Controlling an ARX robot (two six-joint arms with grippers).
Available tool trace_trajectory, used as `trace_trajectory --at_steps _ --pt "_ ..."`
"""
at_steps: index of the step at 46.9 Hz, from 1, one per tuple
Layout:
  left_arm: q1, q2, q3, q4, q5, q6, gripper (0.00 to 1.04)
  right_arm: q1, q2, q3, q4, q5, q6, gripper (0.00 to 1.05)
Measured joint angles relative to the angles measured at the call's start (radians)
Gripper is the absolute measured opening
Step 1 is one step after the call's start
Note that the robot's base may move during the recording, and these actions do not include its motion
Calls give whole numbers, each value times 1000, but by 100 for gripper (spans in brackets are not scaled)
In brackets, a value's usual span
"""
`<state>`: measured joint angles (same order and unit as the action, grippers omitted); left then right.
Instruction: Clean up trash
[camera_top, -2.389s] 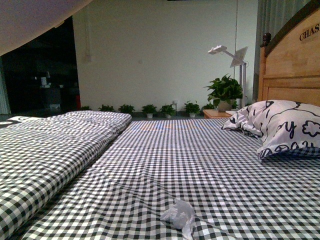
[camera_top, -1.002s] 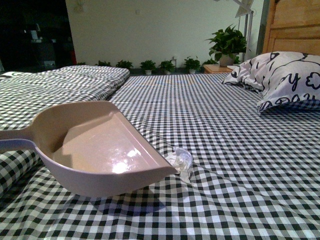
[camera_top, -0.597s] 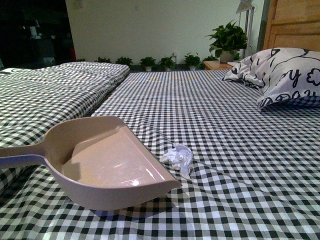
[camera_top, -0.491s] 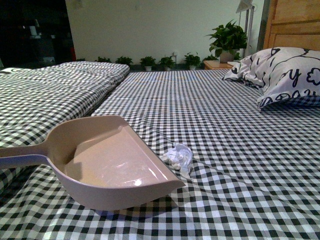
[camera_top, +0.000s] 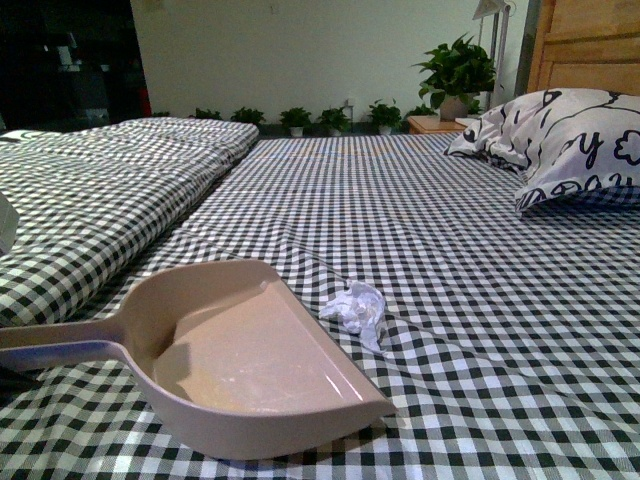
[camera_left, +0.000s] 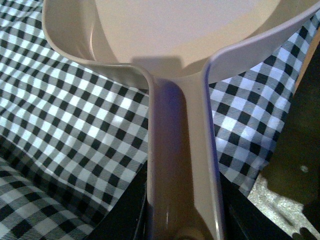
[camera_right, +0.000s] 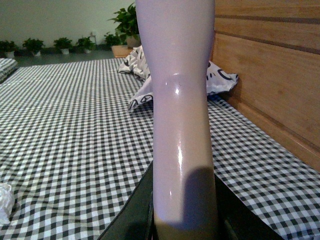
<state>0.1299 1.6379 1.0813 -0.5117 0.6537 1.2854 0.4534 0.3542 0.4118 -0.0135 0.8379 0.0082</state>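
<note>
The trash (camera_top: 355, 308), a small crumpled white wad, lies on the black-and-white checked bed sheet (camera_top: 480, 300). It sits just beyond the open right lip of the beige-pink dustpan (camera_top: 250, 365), a short gap from it. The dustpan rests low on the sheet, and its handle (camera_top: 55, 340) runs off to the left. In the left wrist view my left gripper (camera_left: 182, 222) is shut on the dustpan handle (camera_left: 180, 160). My right gripper (camera_right: 185, 220) is shut on the pale brush handle (camera_right: 180, 115), which stands upright; the brush head is out of view. The trash (camera_right: 5, 202) shows at that view's edge.
A folded checked quilt (camera_top: 100, 190) forms a raised ridge on the left of the bed. A patterned pillow (camera_top: 570, 140) lies at the right against the wooden headboard (camera_top: 590, 40). Potted plants (camera_top: 455, 75) line the far wall.
The dustpan came into view, then sank lower and slid nearer the front edge, its lip now resting by the wad. The trash has stayed in place.
</note>
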Motion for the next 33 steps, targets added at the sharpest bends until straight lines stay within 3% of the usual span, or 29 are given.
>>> trace_trajectory --at_steps 33 --pt "-3 78 19 -26 -27 35 28 0 0 0 0 0 0 19"
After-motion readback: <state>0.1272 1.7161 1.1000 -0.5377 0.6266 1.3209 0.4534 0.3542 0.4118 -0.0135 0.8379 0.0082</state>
